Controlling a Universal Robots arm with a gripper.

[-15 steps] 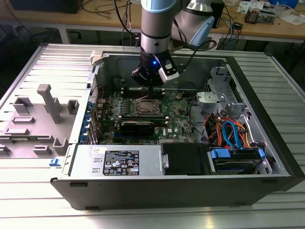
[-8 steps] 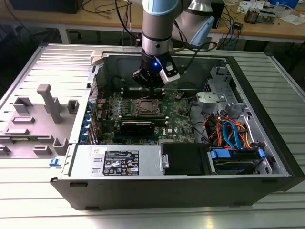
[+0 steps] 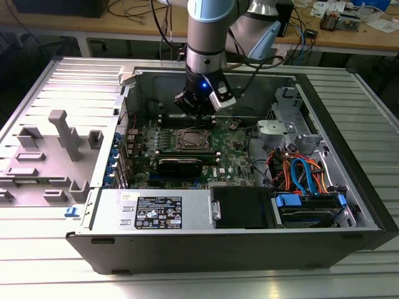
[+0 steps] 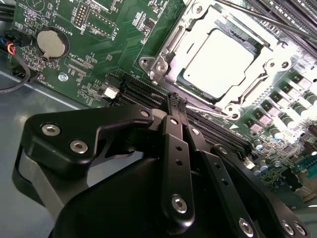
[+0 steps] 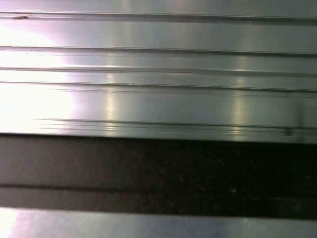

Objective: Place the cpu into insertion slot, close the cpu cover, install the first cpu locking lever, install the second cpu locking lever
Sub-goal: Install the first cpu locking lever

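The cpu (image 4: 218, 57) lies flat in the insertion slot (image 3: 193, 140) of the green motherboard (image 4: 59, 20), its silver top showing. The cpu cover (image 4: 174, 49) lies down around the chip as a silvery frame. My gripper (image 4: 177, 101) is shut, its black fingers pressed together, with the tips just off the socket's edge beside the memory slots. A thin wire locking lever (image 4: 213, 113) runs along that socket edge right by the tips. Another thin lever (image 4: 257, 17) crosses the far side of the socket. In the exterior view the gripper (image 3: 198, 118) hangs just behind the socket.
The open computer case (image 3: 349, 237) surrounds the board. A power supply (image 3: 156, 212) sits at the front and coloured cables (image 3: 299, 171) at the exterior view's right. Grey fixtures (image 3: 62, 134) stand on the ribbed table left of it. A coin battery (image 4: 52, 42) sits on the board.
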